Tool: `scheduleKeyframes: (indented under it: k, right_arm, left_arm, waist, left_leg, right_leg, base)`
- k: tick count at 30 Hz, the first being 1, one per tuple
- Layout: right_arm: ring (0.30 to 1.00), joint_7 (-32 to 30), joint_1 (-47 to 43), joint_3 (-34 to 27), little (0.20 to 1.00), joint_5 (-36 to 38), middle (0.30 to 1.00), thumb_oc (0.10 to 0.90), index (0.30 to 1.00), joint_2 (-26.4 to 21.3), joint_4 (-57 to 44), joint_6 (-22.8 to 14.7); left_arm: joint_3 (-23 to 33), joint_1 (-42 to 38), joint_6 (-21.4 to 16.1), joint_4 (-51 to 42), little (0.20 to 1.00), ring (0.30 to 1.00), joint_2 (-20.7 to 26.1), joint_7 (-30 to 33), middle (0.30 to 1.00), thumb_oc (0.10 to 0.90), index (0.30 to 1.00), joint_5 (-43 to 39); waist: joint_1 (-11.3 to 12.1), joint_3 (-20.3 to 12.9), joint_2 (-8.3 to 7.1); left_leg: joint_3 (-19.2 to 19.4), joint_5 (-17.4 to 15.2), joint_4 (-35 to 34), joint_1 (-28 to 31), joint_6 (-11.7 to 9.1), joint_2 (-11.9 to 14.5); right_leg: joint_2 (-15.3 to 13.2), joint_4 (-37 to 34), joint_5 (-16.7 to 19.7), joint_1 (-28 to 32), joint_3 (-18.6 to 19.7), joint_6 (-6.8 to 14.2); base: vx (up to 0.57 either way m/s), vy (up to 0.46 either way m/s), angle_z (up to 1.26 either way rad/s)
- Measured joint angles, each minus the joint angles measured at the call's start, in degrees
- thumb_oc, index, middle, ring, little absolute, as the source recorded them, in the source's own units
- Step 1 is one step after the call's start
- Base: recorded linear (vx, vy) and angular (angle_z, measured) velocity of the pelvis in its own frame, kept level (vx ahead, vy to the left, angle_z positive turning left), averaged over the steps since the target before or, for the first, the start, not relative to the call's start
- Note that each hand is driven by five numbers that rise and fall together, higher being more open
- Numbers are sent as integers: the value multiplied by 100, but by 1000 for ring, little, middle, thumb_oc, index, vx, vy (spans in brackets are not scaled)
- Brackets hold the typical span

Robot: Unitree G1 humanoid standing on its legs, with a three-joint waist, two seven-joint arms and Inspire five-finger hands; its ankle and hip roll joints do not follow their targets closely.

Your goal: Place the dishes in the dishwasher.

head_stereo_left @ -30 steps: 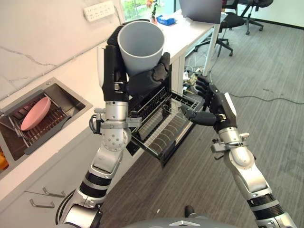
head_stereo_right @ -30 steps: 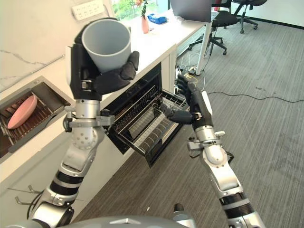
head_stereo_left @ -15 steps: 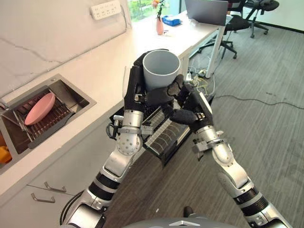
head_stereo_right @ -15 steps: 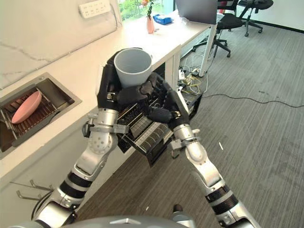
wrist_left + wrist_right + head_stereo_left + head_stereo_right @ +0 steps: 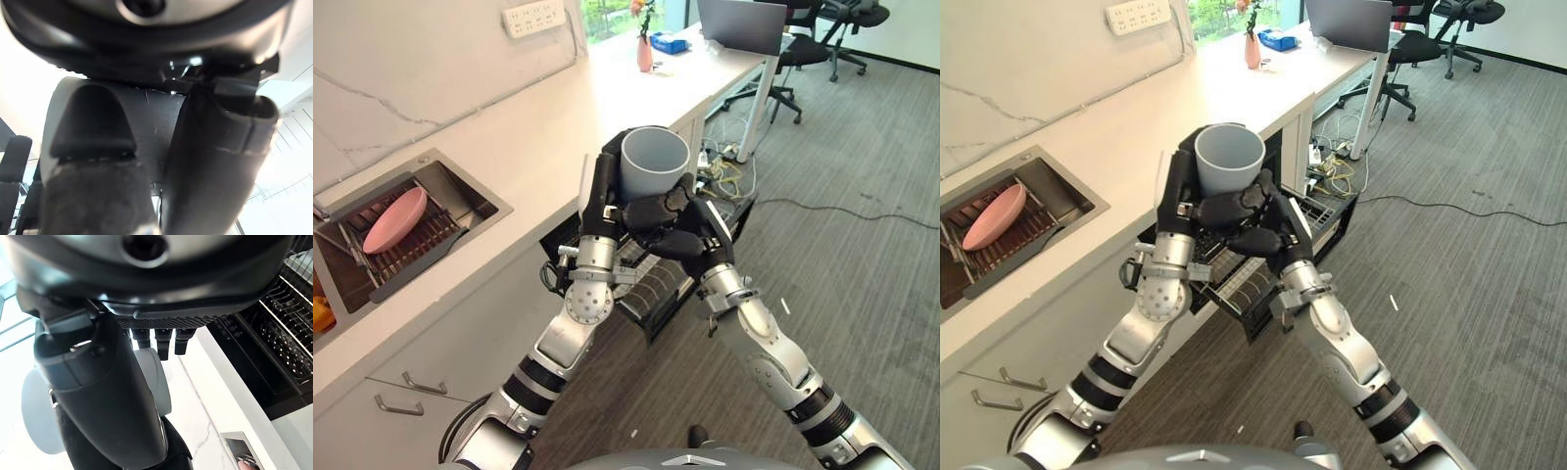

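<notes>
Starting at the sink (image 5: 460, 188), a steel basin sunk into the white counter (image 5: 543, 117): a dark wire rack (image 5: 411, 245) sits inside it, and a smooth pink oval dish (image 5: 393, 219) leans in that rack, tilted on its edge. Moving right from the sink, the left hand (image 5: 607, 191) is raised above the counter's front edge, its dark fingers curled round the back of a plain grey cup (image 5: 653, 162). The cup is round, matte, smooth-walled, mouth upward and hollow inside, with no writing to read on it. Right up against it comes the right hand (image 5: 690, 230), thumb and fingers still spread open by the cup's lower front, so only the left hand is holding it; in the right wrist view the cup's pale wall (image 5: 154, 382) shows just past the fingers. Directly below the cup and further right of the sink, the dishwasher rack (image 5: 1244, 279) is pulled out from under the counter, a black wire basket with rows of upright tines. Far along the counter from the sink stand a slim pink vase (image 5: 644, 51) and a blue box (image 5: 664, 43). A white power strip (image 5: 535, 17) is on the marble wall above the sink, and office chairs (image 5: 847, 15) stand on the grey carpet (image 5: 871, 196) far beyond.
</notes>
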Motion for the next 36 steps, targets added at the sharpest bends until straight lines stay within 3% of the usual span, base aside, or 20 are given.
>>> scheduleKeyframes:
  k: [6, 7, 8, 9, 11, 12, 26, 27, 28, 29, 30, 36]
  right_arm:
    - [900, -271, 1, 101, 900, 83, 900, 800, 900, 103, 0, 0]
    - [806, -353, 1, 106, 806, 85, 806, 737, 806, 137, 0, 0]
    - [806, -353, 1, 106, 806, 85, 806, 737, 806, 137, 0, 0]
    - [432, -485, 1, 109, 432, 188, 432, 488, 432, 158, 1, 0]
    - [432, -549, 1, 109, 432, 203, 432, 488, 432, 173, 1, 0]
    - [300, -589, 2, 119, 300, 229, 300, 400, 300, 187, 3, 0]
    - [300, -954, 25, 198, 300, 160, 300, 400, 300, 288, 16, -3]
    - [300, -970, 26, 198, 300, 105, 300, 400, 300, 288, 16, -3]
    - [300, -975, 32, 198, 300, 50, 300, 400, 300, 288, 15, -5]
    - [300, -975, 45, 197, 300, 15, 300, 400, 300, 288, 15, -12]
    - [300, -976, 55, 197, 300, 14, 300, 400, 300, 288, 16, -26]
    - [300, -972, 124, 89, 300, -284, 300, 400, 300, -30, 10, -25]
  left_arm:
    - [-72, 0, -11, 122, 300, 300, -36, 2, 300, 400, 300, 89]
    - [-97, 0, -30, 157, 300, 300, -43, 2, 300, 400, 300, 90]
    - [-97, 0, -30, 157, 300, 300, -43, 2, 300, 400, 300, 90]
    - [-150, 0, -33, 203, 300, 300, -46, 3, 300, 400, 300, 90]
    - [-159, 0, -36, 203, 300, 300, -46, 3, 300, 400, 300, 90]
    - [-153, -6, -41, 203, 300, 300, -49, 3, 300, 400, 300, 90]
    - [-197, -53, -83, 349, 300, 300, -57, -6, 300, 400, 300, 68]
    - [-197, -54, -84, 345, 338, 338, -55, -6, 338, 425, 338, 60]
    - [-197, -53, -82, 333, 514, 514, -55, -5, 514, 543, 514, 36]
    - [-200, -53, -81, 325, 815, 815, -48, -8, 815, 744, 815, 25]
    - [-210, -51, -80, 322, 900, 900, -44, -18, 900, 800, 900, 20]
    - [-255, 94, -156, 289, 900, 900, -52, -185, 900, 800, 900, -63]
  waist:
    - [5, 0, 0]
    - [11, 0, 1]
    - [11, 0, 1]
    - [17, -1, 1]
    - [33, -1, 2]
    - [27, -2, 2]
    - [101, -15, 12]
    - [107, -15, 12]
    - [110, -15, 12]
    - [122, -15, 12]
    - [124, -15, 12]
    - [145, -18, 9]
  left_leg:
    - [-3, 0, 0, 38, 0, 1]
    - [-4, 0, 0, 48, 0, 1]
    - [-4, 0, 0, 48, 0, 1]
    - [-4, 0, 0, 74, 0, 0]
    - [-4, 0, 0, 75, 0, 0]
    - [-4, 0, 0, 77, 0, 1]
    - [-126, 10, 0, 99, 9, 1]
    - [-131, 14, 0, 97, 10, 1]
    - [-138, 16, 0, 96, 11, 1]
    - [-145, 20, 0, 96, 10, 1]
    - [-150, 23, 0, 95, 10, 2]
    - [-185, 34, -1, 83, 12, 2]
  right_leg:
    - [2, 0, 0, 40, -1, -1]
    - [2, -1, 0, 51, -2, -1]
    - [2, -1, 0, 51, -2, -1]
    - [1, -1, 0, 74, -1, 0]
    - [1, 0, 0, 76, -2, 0]
    - [2, -1, 0, 77, -1, -1]
    - [-7, -1, -6, 160, -117, -7]
    - [-8, -1, -6, 161, -123, -7]
    - [-8, -1, -6, 163, -128, -7]
    - [-9, -1, -6, 167, -138, -7]
    - [-9, -1, -6, 168, -141, -7]
    - [-12, -2, -6, 175, -169, -7]
  base:
    - [0, 0, 0]
    - [0, 0, 0]
    - [0, 0, 0]
    - [0, 0, 0]
    - [0, 0, 0]
    - [0, 0, 0]
    - [-4, -2, 3]
    - [-5, -6, 6]
    - [-4, -6, 3]
    - [0, -8, 3]
    - [0, 0, 0]
    - [2, -1, 1]
